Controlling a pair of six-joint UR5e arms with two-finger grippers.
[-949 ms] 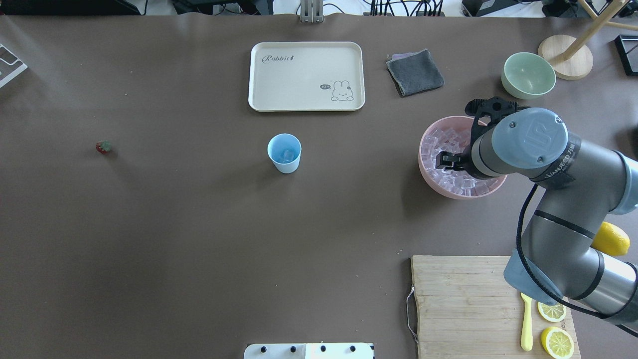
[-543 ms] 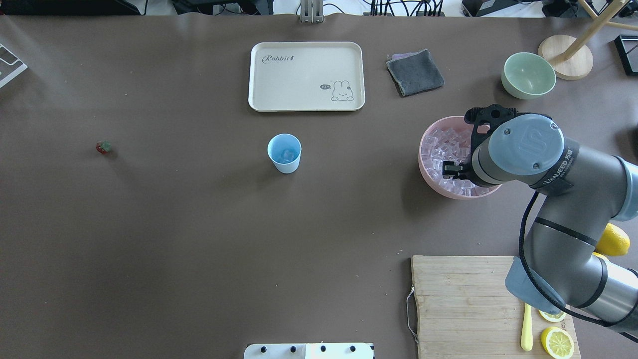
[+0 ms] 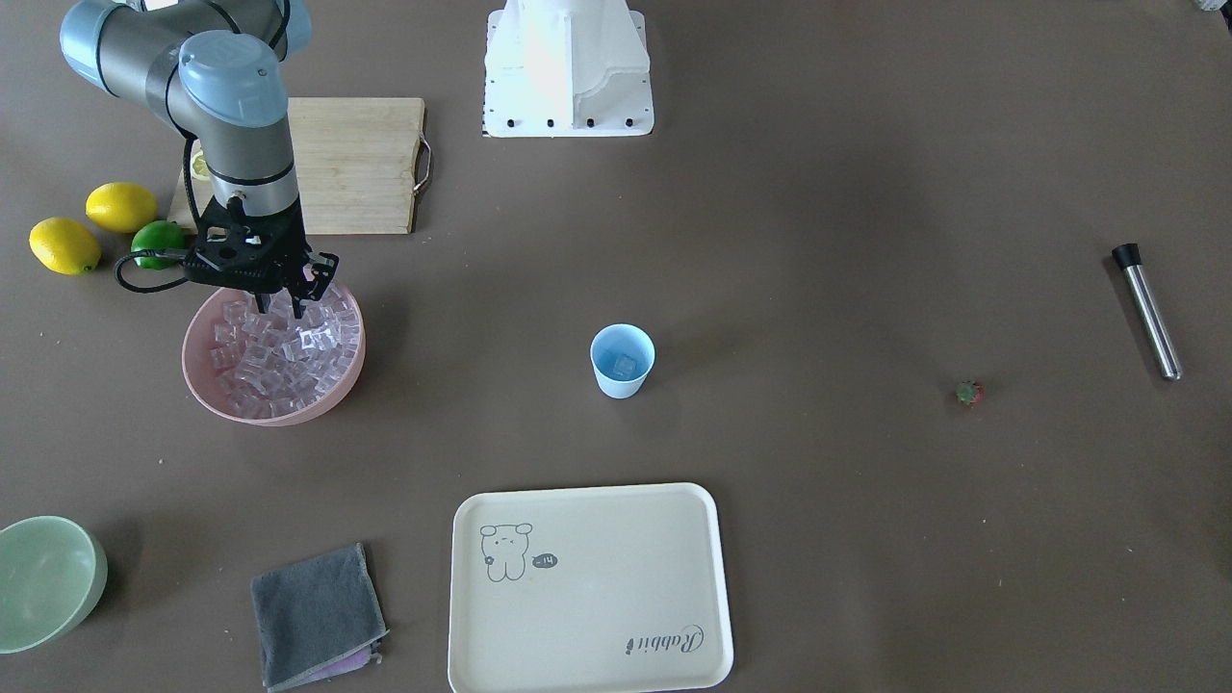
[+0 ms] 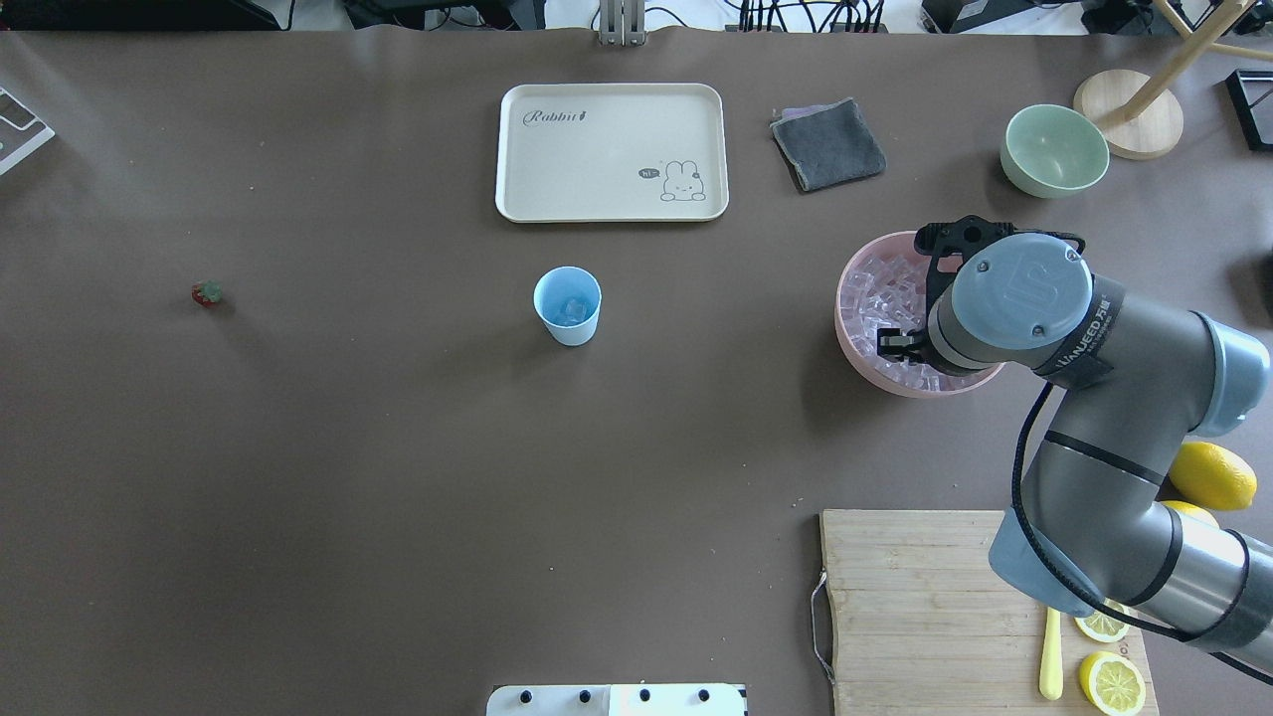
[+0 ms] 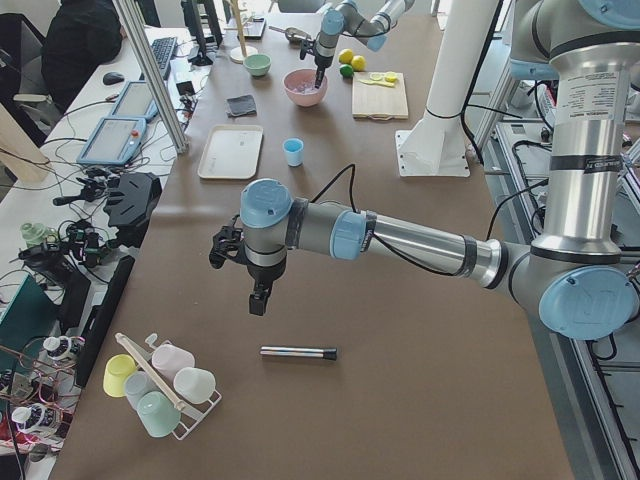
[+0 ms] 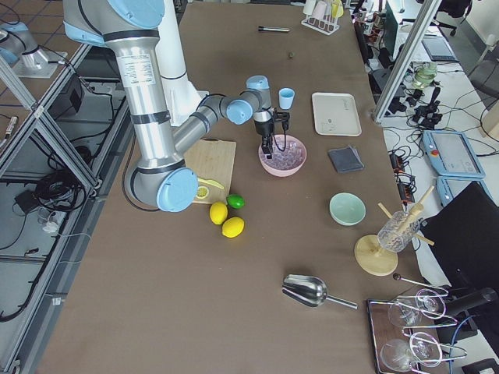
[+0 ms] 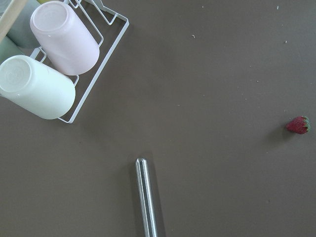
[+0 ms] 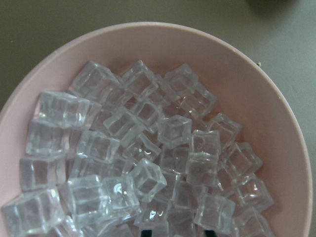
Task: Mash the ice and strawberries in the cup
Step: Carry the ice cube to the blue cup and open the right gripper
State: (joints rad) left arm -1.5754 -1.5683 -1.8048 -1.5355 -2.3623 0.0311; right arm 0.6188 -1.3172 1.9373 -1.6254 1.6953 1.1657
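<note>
Firstly, cup [image 4: 568, 306]: light blue, upright near the middle of the table [image 4: 398, 497], clear of both arms; at least one cube of ice [image 3: 625, 365] lies in its bottom.
Ice, main stock: clear cubes heaped in the pink bowl [image 3: 279, 409] on the robot's right side, well apart from the cup.
Strawberry [image 4: 207, 293]: small, red with a green top, lying alone on the bare table far to the robot's left of the cup; also seen in the left wrist view.
Right gripper [image 3: 279, 308]: pointing straight down into the pink bowl, jaws spread, fingertips [image 8: 146, 233] at the level of the top cubes; no cube visibly pinched.
Left gripper [image 5: 258, 302]: hanging above the table's left end, just beside the metal tube; whether spread or closed cannot be told.
Metal tube [image 3: 1145, 310]: slim, black-capped, lying flat beyond the strawberry.
Wire rack [image 7: 101, 69]: holds a pink and a white tumbler on their sides, near the tube.
Tray [image 4: 597, 149]: cream, rabbit print, on the far side of the cup.
Grey cloth [image 4: 827, 144]: folded, between the tray and the green bowl [image 4: 1054, 149].
Cutting board [image 4: 915, 607]: wooden, near the robot's base on its right, carrying lemon halves [image 4: 1111, 681].
Whole lemons [image 3: 120, 206]: two, just beside a lime [image 3: 154, 239], next to the board.
</note>
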